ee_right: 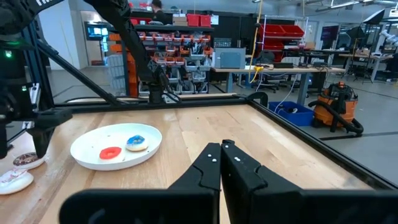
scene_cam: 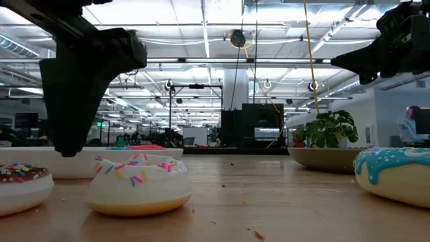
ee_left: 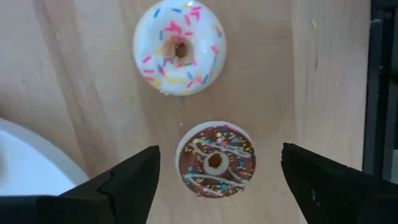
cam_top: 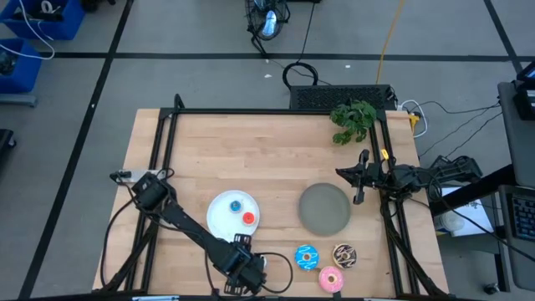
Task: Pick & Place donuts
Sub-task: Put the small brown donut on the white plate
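Observation:
My left gripper point(ee_left: 219, 163) points down near the table's front edge, open, one finger on each side of a tiny brown donut point(ee_left: 216, 160) lying flat on the wood; it touches nothing. A tiny whitish sprinkled donut point(ee_left: 179, 46) lies just beyond it. Tiny blue point(cam_top: 236, 205) and red point(cam_top: 248, 218) donuts lie on the white plate point(cam_top: 219, 219). The larger blue point(cam_top: 307, 257), speckled chocolate-brown point(cam_top: 344, 255) and pink point(cam_top: 331, 280) donuts lie on the table at front right. My right gripper point(cam_top: 361, 177) waits shut at the right edge.
A grey plate point(cam_top: 324, 209) sits right of the white plate. A green leafy plant point(cam_top: 353, 119) stands at the far right corner. A black frame rail point(cam_top: 276, 111) runs round the table. The white plate's rim point(ee_left: 25, 168) lies close beside my left gripper.

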`<state>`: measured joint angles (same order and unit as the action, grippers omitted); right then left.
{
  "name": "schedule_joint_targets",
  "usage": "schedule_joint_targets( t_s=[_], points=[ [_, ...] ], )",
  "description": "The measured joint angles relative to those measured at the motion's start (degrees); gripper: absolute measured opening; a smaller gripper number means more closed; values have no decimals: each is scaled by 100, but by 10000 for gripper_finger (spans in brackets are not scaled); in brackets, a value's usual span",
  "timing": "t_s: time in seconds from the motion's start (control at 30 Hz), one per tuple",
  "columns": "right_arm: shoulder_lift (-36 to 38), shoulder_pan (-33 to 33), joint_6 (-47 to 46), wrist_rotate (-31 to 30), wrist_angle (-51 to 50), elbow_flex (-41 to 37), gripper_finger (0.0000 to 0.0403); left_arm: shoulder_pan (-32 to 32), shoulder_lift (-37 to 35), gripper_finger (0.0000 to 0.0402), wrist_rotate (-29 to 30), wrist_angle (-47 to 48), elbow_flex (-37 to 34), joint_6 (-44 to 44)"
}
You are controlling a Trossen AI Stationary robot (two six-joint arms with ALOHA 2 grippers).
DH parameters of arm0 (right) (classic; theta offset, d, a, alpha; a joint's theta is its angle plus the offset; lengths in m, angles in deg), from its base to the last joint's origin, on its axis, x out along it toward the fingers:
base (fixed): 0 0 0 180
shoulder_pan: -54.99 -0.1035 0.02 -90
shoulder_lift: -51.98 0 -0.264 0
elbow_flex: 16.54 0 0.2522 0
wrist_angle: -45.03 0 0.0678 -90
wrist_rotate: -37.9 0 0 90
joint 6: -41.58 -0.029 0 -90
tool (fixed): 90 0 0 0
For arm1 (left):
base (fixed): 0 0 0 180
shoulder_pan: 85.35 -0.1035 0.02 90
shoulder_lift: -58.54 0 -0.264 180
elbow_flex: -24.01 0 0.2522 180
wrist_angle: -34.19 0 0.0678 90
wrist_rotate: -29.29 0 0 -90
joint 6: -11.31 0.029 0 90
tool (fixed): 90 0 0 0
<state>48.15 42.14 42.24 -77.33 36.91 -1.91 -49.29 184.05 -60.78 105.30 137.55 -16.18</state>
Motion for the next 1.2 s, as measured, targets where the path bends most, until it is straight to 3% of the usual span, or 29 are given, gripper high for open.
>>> schedule_joint_targets(
  t_s=[0.3,0.73,1.2],
  points=[
    [0,-1,-2,0,5,0,0,-7,-17,333,-307,-238,-405,-313],
    [0,-2,-2,0,11,0,0,-46,-47,327,-237,-768,-716,-153],
    [0,-2,-2,0,11,-2,0,-88,-55,202,-197,-755,-729,-221]
  ],
)
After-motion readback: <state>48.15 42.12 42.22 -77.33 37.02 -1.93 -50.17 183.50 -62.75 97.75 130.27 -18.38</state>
